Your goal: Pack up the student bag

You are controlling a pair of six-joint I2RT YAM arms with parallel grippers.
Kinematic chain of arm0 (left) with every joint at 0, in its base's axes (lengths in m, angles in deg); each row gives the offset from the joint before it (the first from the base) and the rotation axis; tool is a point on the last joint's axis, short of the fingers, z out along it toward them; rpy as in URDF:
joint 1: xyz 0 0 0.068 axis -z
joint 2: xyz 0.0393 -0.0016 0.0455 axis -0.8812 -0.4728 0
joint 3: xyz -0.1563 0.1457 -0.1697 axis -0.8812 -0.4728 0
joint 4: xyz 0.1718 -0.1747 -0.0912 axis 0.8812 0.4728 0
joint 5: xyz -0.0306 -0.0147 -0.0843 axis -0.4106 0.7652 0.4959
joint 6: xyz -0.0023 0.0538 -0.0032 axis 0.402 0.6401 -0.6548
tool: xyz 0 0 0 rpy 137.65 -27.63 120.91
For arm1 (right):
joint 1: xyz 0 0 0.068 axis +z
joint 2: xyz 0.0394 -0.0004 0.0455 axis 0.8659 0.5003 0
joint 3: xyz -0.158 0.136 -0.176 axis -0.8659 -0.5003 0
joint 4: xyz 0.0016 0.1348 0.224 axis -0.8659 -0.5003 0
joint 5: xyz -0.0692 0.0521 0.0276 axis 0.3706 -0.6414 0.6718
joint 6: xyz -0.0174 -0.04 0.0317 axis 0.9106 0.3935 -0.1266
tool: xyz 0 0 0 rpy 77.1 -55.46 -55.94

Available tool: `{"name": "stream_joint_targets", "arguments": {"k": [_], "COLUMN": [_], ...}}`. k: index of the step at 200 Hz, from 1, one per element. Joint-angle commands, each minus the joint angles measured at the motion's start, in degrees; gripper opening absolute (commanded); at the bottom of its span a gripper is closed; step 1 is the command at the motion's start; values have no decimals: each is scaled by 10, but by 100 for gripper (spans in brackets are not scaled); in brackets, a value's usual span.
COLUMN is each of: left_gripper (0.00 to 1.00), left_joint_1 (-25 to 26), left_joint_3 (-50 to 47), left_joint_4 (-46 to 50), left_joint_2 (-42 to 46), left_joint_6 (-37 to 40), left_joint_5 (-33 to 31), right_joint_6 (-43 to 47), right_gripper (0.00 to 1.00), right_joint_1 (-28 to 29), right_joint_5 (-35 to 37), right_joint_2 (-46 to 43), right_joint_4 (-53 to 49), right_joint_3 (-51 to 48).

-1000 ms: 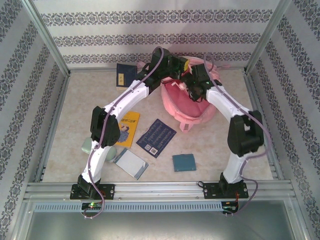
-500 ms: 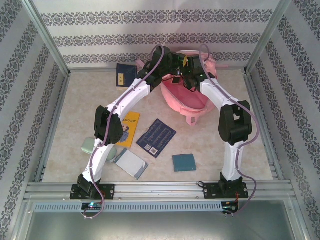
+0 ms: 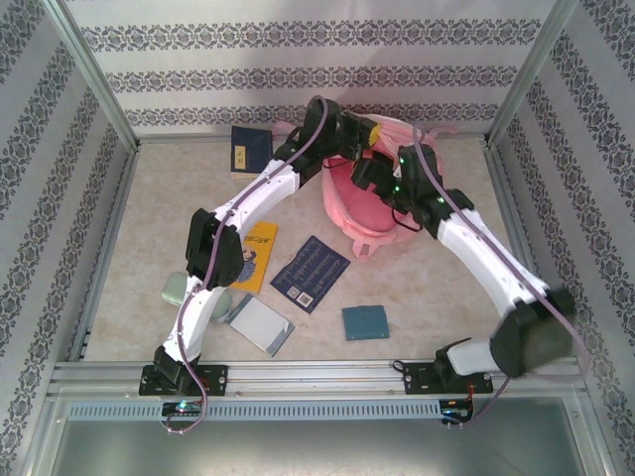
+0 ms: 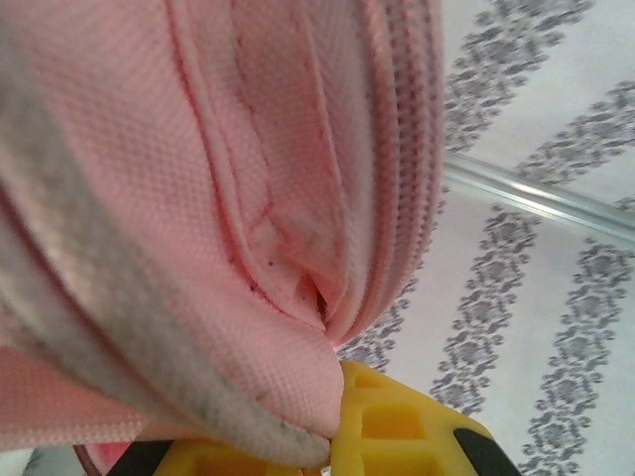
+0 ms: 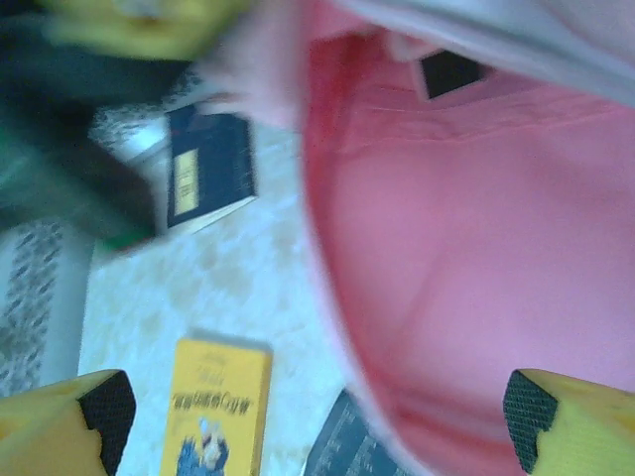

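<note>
At 12 o'clock the left pincer (image 4: 337, 448) pinches the student bag (image 3: 369, 210) by its rim; the right pincer (image 5: 316, 407) hangs spread over its open mouth. Open worktop (image 3: 437, 288) at 4 o'clock.

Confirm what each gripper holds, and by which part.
Left gripper is shut on the student bag, pinching the grey-trimmed rim of its opening. Right gripper is open, holding nothing.

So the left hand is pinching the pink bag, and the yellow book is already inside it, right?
Not quite. The left hand does pinch the pink bag, but the yellow book is not inside it. The top view shows it lying out on the table, in front of the bag.
</note>
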Motion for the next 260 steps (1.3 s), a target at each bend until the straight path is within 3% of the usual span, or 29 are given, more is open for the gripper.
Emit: {"name": "stream_joint_targets", "arguments": {"k": [1, 37, 64, 75, 98, 121, 167, 192, 216, 235, 260], "left_gripper": [0, 0, 2, 11, 45, 57, 64, 66, 66, 67, 69], "left_joint_1": [19, 33, 43, 46, 54, 54, 50, 34, 16, 0, -57], "left_joint_3": [-33, -86, -102, -105, -81, -53, -71, -143, -192, -233, -355], "left_joint_4": [-35, -32, -4, 8, 57, 167, 351, 367, 421, 486, 523], "left_joint_2": [41, 50, 52, 53, 55, 78, 199, 270, 322, 363, 439], "left_joint_6": [31, 51, 73, 82, 127, 215, 397, 443, 536, 582, 550], "left_joint_5": [60, 78, 79, 79, 96, 101, 35, 36, 18, -35, -67], "right_joint_6": [78, 85, 92, 97, 112, 131, 152, 155, 150, 178, 200], "right_gripper": [95, 94, 94, 94, 94, 94, 93, 92, 91, 91, 93], "right_joint_1": [17, 18, 18, 18, 17, 17, 17, 20, 33, 92, 182], "right_joint_5": [23, 48, 54, 60, 67, 69, 27, -25, -73, -67, 9], "right_joint_2": [-78, -187, -220, -225, -235, -237, -217, -198, -171, -124, -43], "right_joint_4": [-81, -156, -209, -233, -264, -281, -290, -284, -290, -323, -374], "right_joint_3": [-29, -73, -70, -66, -56, -36, -7, -10, -20, -7, 24]}}
